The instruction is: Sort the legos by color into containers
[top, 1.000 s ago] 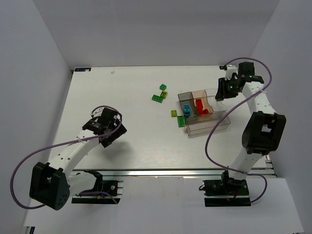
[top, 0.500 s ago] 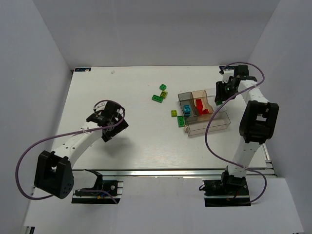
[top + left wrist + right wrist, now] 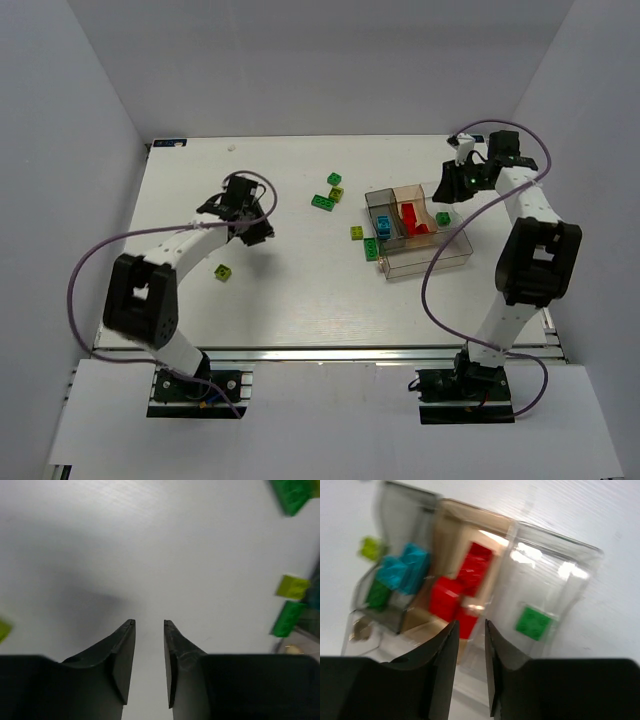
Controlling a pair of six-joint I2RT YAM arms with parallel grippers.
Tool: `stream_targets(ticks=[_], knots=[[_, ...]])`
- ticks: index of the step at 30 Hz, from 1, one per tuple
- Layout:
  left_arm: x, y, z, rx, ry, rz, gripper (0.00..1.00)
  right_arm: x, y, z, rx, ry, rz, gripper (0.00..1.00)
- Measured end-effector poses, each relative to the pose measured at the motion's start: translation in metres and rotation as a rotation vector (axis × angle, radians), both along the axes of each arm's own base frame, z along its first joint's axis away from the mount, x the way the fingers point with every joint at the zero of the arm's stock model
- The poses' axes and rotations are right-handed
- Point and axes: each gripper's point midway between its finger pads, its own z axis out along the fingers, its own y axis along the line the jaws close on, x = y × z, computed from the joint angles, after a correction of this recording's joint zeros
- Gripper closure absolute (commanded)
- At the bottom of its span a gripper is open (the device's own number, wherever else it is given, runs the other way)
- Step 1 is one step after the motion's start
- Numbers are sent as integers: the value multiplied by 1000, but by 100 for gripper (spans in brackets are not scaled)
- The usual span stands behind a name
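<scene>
Two changes in the last second.

1. Right gripper (image 3: 471, 623) hangs over the far side of the box (image 3: 452, 262). A green brick (image 3: 534, 622) now lies in the right clear compartment, which had none a second ago, so I read that as a drop just made. The jaws are nearly together with a narrow gap and nothing between them. Reds (image 3: 412, 217) sit in the tan middle section and blues (image 3: 383, 222) in the left one, so three colours now have a home.

2. Left gripper (image 3: 149, 623) has swung from the near left of the table (image 3: 300, 310) toward the far middle. A yellow-green brick (image 3: 222, 272) now shows where the gripper was. It sits well behind the gripper, at the left edge of the wrist view. I can't tell whether it was let go or just uncovered. The jaws have gone from wide to a narrow slit, empty, above bare table.

For the task, green in the box goes up by one. Yellow-green has no section in use yet, and I judge the long near one is free.

Still loose:
- a far cluster (image 3: 322, 202) of three, left of the box
- a pair (image 3: 357, 233) just beside its left wall
- the yellow-green brick at near left

The left arm looks headed for the cluster, so that stray needs a trip back.
</scene>
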Motion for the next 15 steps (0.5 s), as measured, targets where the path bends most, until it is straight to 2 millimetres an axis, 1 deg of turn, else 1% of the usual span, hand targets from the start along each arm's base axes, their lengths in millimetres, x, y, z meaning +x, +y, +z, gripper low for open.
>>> stream_targets(ticks=[1, 2, 3, 4, 5, 7, 9, 10, 11, 14, 15], knots=[[13, -10, 1, -19, -14, -40, 58, -6, 11, 11, 46, -41, 63, 61], [28, -22, 1, -42, -28, -82, 51, -15, 20, 23, 84, -74, 117, 53], [42, -32, -1, -56, -27, -113, 41, -25, 30, 35, 125, -112, 170, 36], [58, -43, -4, -70, -20, -140, 28, -34, 38, 46, 160, -145, 213, 28], [76, -55, -6, -85, -26, -165, 24, -43, 47, 57, 194, -179, 258, 25], [105, -74, -15, -107, -20, -184, 21, -57, 60, 74, 244, -230, 318, 24], [131, -91, -25, -145, -5, -170, 20, -65, 69, 80, 272, -256, 348, 23], [139, -97, -30, -160, 6, -157, 10, -66, 71, 82, 281, -267, 352, 24], [146, -103, -36, -179, 27, -137, 6, -69, 72, 80, 286, -264, 351, 24], [165, -119, -44, -256, 78, -45, 5, -74, 73, 73, 302, -249, 331, 24], [173, -124, -41, -285, 76, -19, 5, -76, 74, 70, 307, -242, 322, 24]])
